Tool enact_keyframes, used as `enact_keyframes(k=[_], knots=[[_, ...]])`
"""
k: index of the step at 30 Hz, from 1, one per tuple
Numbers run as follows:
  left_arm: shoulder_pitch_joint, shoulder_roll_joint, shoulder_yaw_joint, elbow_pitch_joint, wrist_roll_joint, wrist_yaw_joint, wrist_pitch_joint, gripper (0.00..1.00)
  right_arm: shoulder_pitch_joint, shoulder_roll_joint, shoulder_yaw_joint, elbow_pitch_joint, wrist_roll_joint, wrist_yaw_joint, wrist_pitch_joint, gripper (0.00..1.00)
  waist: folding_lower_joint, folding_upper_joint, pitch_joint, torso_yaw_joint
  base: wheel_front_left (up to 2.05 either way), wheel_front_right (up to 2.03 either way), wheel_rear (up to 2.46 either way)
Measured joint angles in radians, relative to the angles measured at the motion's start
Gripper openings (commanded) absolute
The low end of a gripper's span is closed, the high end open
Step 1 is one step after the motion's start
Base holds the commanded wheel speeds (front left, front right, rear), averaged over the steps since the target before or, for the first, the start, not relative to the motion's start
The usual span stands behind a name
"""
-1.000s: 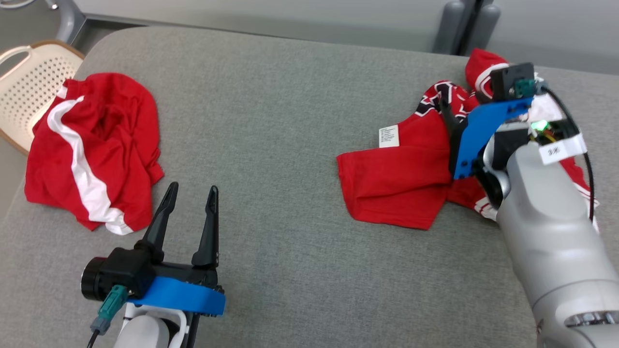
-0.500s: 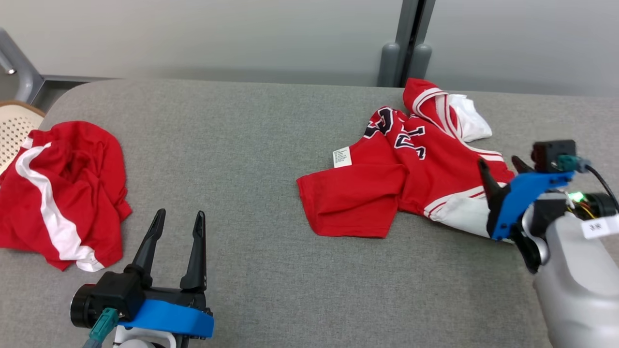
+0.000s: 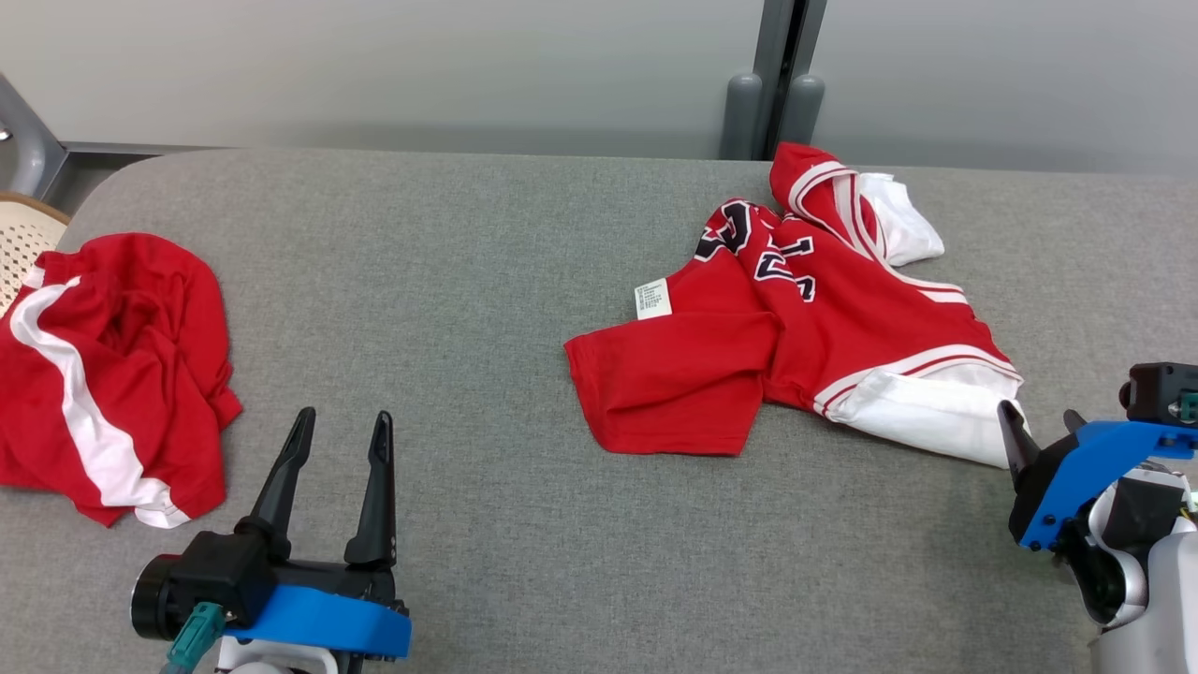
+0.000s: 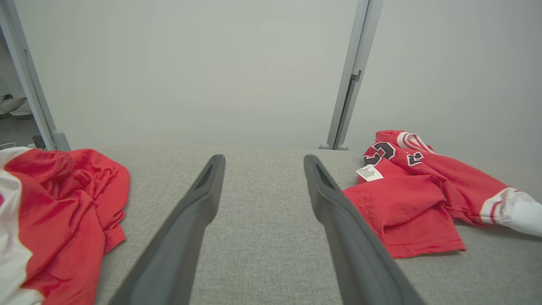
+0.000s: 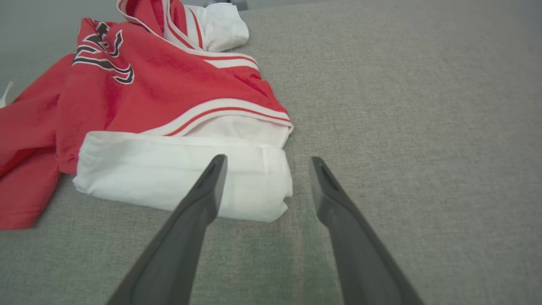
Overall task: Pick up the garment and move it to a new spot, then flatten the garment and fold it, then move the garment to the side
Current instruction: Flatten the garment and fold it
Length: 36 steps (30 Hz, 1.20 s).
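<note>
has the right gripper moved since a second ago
Yes. The right gripper was over the jersey; it has drawn back toward the robot and now sits open just off its white sleeve.

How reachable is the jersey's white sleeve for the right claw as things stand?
Probably yes. The right claw is open just short of the white sleeve, pointing at its end, with only grey surface between them and nothing in the way.
</note>
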Motion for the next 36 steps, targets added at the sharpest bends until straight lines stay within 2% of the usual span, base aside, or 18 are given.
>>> enact_keyframes(k=[4, 10, 13, 21, 26, 29, 30, 31, 32, 36], knots=[[-0.01, -0.001, -0.006, -0.004, 0.0, 0.003, 0.0, 1.0, 0.002, 0.011, -0.006, -0.044, 0.0, 0.0, 0.061, 1.0, 0.0001, 0.0, 0.012, 0.007, 0.0, 0.0, 0.0], [-0.017, 0.0, -0.007, -0.004, -0.007, 0.008, 0.0, 1.0, -0.005, 0.02, 0.168, -0.1, -0.007, 0.0, 0.086, 1.0, 0.0, 0.0, 0.022, 0.016, 0.0, 0.0, 0.0], [-0.017, 0.001, -0.008, -0.003, -0.007, 0.008, 0.0, 1.0, -0.023, 0.02, 0.223, -0.097, -0.037, 0.0, 0.097, 1.0, 0.0, 0.0, 0.025, 0.019, 0.0, 0.0, 0.0], [-0.035, 0.002, -0.014, 0.0, -0.016, 0.007, 0.0, 1.0, -0.135, 0.013, 0.285, 0.016, -0.115, 0.0, 0.157, 1.0, 0.0001, 0.0, 0.04, 0.037, 0.0, 0.0, 0.0], [-0.045, 0.001, -0.018, 0.011, -0.021, 0.0, 0.0, 1.0, -0.172, -0.005, 0.281, 0.099, -0.164, 0.0, 0.196, 1.0, 0.0002, 0.0, 0.047, 0.058, 0.0, 0.0, 0.0], [-0.045, -0.001, -0.017, 0.012, -0.025, 0.0, 0.0, 1.0, -0.167, -0.007, 0.283, 0.109, -0.178, 0.0, 0.211, 1.0, 0.0002, 0.0, 0.048, 0.069, 0.0, 0.0, 0.0], [-0.045, 0.0, -0.017, 0.013, -0.026, 0.0, 0.0, 1.0, -0.164, -0.008, 0.285, 0.105, -0.184, 0.0, 0.211, 0.91, 0.0002, 0.0, 0.047, 0.072, 0.0, 0.0, 0.0], [-0.045, -0.001, -0.017, 0.014, -0.026, 0.0, 0.0, 1.0, -0.157, -0.012, 0.285, 0.1, -0.189, 0.0, 0.212, 0.4, 0.0002, 0.0, 0.046, 0.073, 0.0, 0.0, 0.0], [-0.043, -0.002, -0.017, 0.015, -0.026, 0.0, 0.0, 1.0, -0.145, -0.017, 0.285, 0.094, -0.192, 0.0, 0.216, 0.0, 0.0002, 0.0, 0.044, 0.075, 0.0, 0.0, 0.0], [-0.03, -0.001, -0.011, 0.017, -0.027, 0.003, 0.0, 1.0, -0.088, -0.02, 0.282, 0.051, -0.189, 0.0, 0.217, 0.0, 0.0002, 0.0, 0.031, 0.074, 0.0, 0.0, 0.0]])
